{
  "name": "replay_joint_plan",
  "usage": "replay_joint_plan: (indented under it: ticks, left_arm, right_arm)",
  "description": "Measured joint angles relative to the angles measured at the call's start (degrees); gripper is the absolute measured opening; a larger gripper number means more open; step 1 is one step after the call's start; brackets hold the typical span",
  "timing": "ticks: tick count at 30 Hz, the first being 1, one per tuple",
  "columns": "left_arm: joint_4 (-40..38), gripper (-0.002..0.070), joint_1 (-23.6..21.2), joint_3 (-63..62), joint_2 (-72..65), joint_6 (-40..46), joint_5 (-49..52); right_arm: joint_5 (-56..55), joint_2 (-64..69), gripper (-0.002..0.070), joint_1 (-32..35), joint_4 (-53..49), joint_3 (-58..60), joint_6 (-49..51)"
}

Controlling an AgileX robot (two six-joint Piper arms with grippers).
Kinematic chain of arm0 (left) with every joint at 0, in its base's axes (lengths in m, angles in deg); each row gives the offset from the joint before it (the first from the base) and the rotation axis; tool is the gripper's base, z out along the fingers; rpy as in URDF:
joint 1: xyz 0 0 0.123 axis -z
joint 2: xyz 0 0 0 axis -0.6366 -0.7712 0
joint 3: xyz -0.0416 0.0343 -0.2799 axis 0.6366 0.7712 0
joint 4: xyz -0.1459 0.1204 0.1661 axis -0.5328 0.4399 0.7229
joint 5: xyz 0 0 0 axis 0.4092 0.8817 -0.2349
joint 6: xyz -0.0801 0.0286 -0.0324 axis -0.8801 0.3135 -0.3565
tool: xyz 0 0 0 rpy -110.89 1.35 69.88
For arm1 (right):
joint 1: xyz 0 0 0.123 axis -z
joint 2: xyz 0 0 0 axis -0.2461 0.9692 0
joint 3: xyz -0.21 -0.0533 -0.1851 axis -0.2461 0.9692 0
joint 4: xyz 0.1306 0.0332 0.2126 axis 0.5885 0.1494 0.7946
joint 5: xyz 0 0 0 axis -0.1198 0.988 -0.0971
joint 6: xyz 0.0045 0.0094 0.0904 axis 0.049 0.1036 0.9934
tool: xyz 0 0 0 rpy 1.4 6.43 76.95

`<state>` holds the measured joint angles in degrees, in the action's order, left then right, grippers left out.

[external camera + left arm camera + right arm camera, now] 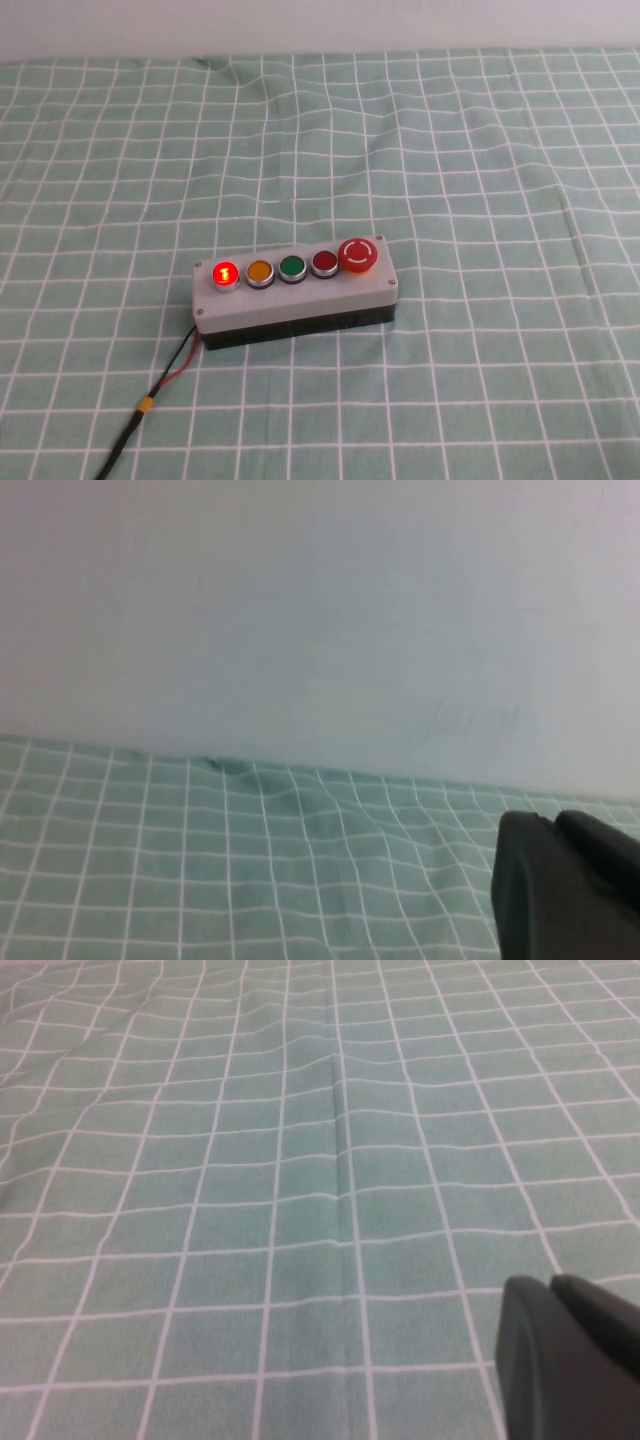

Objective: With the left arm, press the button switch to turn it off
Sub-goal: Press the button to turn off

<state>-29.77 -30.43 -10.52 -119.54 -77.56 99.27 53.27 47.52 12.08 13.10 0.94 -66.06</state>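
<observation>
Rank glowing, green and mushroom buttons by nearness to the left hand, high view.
The left hand and right hand show only in wrist views; ranked by side:
1. button switch, glowing, left end.
2. green button, middle.
3. mushroom button, right end.

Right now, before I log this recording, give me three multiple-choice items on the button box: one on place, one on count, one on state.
1. Where on the grey button box is the glowing round red pushbutton?
A. robot's left end
B. middle
C. robot's right end
2. How many buttons on the box?
A. three
B. five
C. seven
3. The pushbutton is:
A. dark
B. lit
C. covered by a pincer
Key: A, it sits leftmost in the high view; B, five caps in a row; B, it glows, and the left pincer and right pincer appear only in their wrist views.
</observation>
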Motion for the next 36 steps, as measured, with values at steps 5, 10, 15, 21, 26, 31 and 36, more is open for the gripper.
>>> replay_joint_plan:
  ticks: [5,10,15,21,26,31,36]
  left_arm:
    - [-2.11,-0.0002,0.00,0.00,-5.54,2.28,-0.14]
    - [-5.14,-0.0002,0.84,-2.95,-10.60,11.81,3.90]
    - [-5.63,-0.0002,1.05,-8.98,-17.52,14.81,10.63]
    - [-5.63,-0.0002,1.05,-17.43,-26.80,15.46,19.30]
    - [-5.63,-0.0002,1.05,-23.63,-34.05,14.11,26.11]
    - [-5.27,-0.0002,2.66,-27.90,-40.53,12.67,30.72]
    - [-1.45,-0.0002,6.47,-29.16,-45.99,8.90,31.78]
  right_arm:
    - [0.00,0.00,-0.0018,0.00,0.00,0.00,0.00]
    - [0.00,0.00,-0.0018,0.00,0.00,0.00,0.00]
    - [0.00,0.00,-0.0018,0.00,0.00,0.00,0.00]
    - [0.00,0.00,-0.0018,0.00,0.00,0.00,0.00]
    - [0.00,0.00,-0.0018,0.00,0.00,0.00,0.00]
    - [0.00,0.00,-0.0018,0.00,0.00,0.00,0.00]
    - [0.00,0.00,-0.0018,0.00,0.00,0.00,0.00]
